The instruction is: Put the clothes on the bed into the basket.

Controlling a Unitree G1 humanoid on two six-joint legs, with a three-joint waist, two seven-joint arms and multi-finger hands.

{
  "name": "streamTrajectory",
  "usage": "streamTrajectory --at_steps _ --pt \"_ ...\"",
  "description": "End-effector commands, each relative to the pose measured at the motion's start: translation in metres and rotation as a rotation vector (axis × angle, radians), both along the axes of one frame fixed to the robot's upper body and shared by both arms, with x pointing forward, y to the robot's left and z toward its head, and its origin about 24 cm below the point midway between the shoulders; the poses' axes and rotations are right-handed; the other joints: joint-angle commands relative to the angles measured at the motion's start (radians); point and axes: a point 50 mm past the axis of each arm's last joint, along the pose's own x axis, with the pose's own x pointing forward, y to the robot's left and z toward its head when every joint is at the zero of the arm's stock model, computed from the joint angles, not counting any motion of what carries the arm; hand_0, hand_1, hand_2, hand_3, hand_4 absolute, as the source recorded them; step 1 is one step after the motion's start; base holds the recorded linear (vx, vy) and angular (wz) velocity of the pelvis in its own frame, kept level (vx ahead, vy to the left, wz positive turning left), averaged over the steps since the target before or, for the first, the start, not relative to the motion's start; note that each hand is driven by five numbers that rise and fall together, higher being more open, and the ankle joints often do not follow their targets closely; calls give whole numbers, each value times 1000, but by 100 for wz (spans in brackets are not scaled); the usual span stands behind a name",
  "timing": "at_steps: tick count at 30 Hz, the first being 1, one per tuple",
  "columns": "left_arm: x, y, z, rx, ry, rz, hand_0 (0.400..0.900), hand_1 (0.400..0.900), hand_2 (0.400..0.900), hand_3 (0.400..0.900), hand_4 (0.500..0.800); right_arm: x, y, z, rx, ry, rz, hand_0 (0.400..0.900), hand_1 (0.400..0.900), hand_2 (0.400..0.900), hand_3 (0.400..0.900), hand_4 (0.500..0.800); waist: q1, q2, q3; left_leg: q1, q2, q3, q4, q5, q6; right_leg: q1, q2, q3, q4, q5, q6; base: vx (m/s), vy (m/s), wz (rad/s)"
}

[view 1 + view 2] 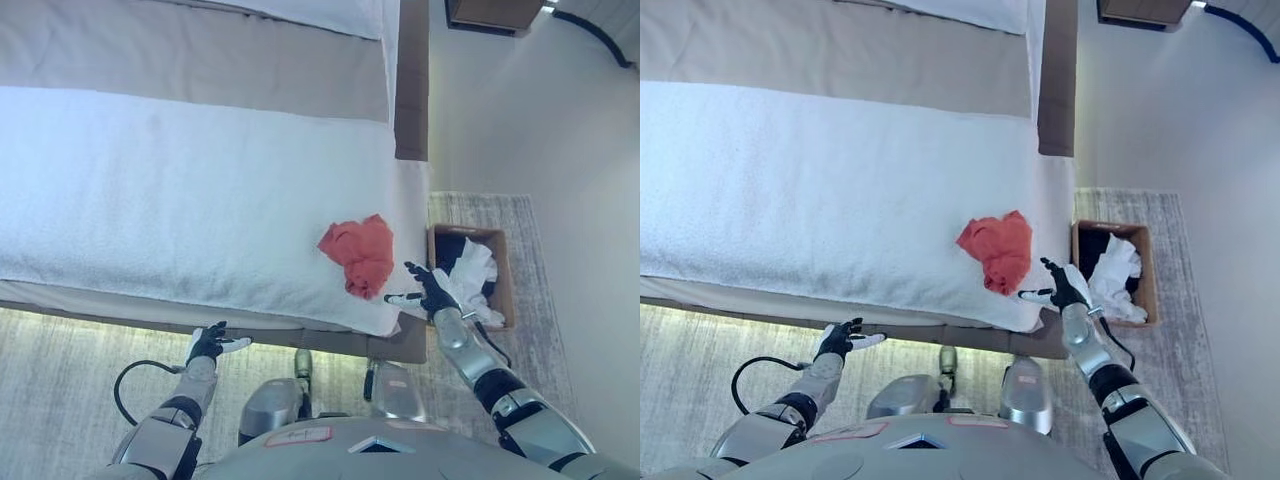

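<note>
Left robot hand (212, 344) sits low by the near edge of the bed (150, 200), fingers relaxed and spread, holding nothing; I'd leave it idle. Well off to its right, near the bed's corner, lies the red garment (358, 252): a crumpled soft heap, folds bunched, thin fabric by the look of it, resting on the white towelling cover (840, 190), which reads nubbly and thick. Right robot hand (1060, 287) hovers just right of that heap at the bed's corner, fingers splayed, released, nothing in it. My read: the step is the grab on the red piece. I'd bring the right robot hand left and down onto the bunched centre, not the edge, and close on a fat fold so it lifts as one lump instead of trailing; pinch shallow or I'll drag the cover too. Just right of that robot hand, on the grey rug (470, 215), stands the basket (503, 275): brown, rectangular, stiff-walled, already holding white and dark cloth. Short carry over the near wall, then let go.
</note>
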Motion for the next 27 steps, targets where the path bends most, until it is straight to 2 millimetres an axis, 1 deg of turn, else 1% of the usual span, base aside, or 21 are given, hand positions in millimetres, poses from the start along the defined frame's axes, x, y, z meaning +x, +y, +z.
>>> streamTrajectory --at_steps 1,3,5,7,9,12,13,15,18,20,22,24,27 --pt "19 -1 8 37 -77 -9 900 900 900 900 800 46 -27 54 -101 -263 -16 900 900 900 900 800 -5 20 -30 -2 81 -46 -5 -83 -91 -91 46 -13 91 45 -25 193 -264 46" --pt "22 -10 7 24 -84 -21 900 900 900 900 800 53 -28 64 -96 -305 -17 900 900 900 900 800 -8 23 -33 -13 99 -65 -5 -80 -96 -96 56 -38 106 27 -32 142 -225 43" --pt "33 -23 10 8 -121 -58 900 900 900 900 800 62 -29 74 -88 -352 -37 900 900 900 900 800 -11 28 -25 -37 110 -86 -5 -70 -100 -113 63 -55 121 13 -39 59 -163 40" --pt "46 -34 15 -13 -161 -77 900 900 900 900 800 75 -26 84 -72 -389 -56 900 900 900 900 800 -8 31 -7 -65 118 -101 -5 -59 -101 -142 68 -72 141 2 -44 4 -102 25" --pt "55 -43 18 -37 -183 -83 900 900 900 900 800 83 -23 87 -31 -393 -90 900 900 900 900 800 -5 29 8 -84 120 -110 -5 -53 -99 -160 69 -82 151 -1 -46 5 -57 12" --pt "73 -50 28 -54 -238 -88 900 900 900 900 800 102 -6 102 70 -440 -83 900 900 900 900 800 2 17 38 -115 125 -115 -5 -44 -100 -195 72 -87 163 1 -48 -19 -25 8" --pt "80 -52 31 -56 -257 -95 900 900 900 900 800 107 -3 106 91 -448 -80 900 900 900 900 800 3 10 49 -128 127 -117 -5 -40 -100 -208 73 -86 165 2 -49 -36 5 4" --pt "90 -54 38 -57 -286 -117 900 900 900 900 800 119 7 118 123 -465 -33 900 900 900 900 800 10 -3 71 -153 129 -120 -5 -32 -101 -235 74 -87 175 2 -51 -58 9 6" --pt "108 -52 51 -37 -327 -129 900 900 900 900 800 142 19 150 145 -537 10 900 900 900 900 800 17 -21 114 -187 133 -121 0 -20 -101 -276 72 -84 197 3 -54 -78 32 3" --pt "116 -51 56 -38 -344 -122 900 900 900 900 800 152 23 163 145 -557 30 900 900 900 900 800 22 -33 145 -218 132 -121 21 -20 -100 -302 69 -82 210 6 -56 -86 47 2" --pt "123 -51 62 -31 -361 -128 900 900 900 900 800 159 26 171 149 -562 26 900 900 900 900 800 28 -44 171 -249 132 -132 38 -18 -99 -323 65 -90 221 5 -58 -75 34 10" --pt "124 -47 61 -20 -348 -109 900 900 900 900 800 164 29 173 159 -556 10 900 900 900 900 800 34 -52 188 -269 136 -142 35 -8 -100 -339 61 -94 221 7 -59 -67 34 15" --pt "126 -42 64 -8 -349 -100 900 900 900 900 800 166 33 170 178 -531 5 900 900 900 900 800 44 -66 206 -298 136 -157 35 0 -103 -346 57 -103 208 15 -59 -40 6 23"
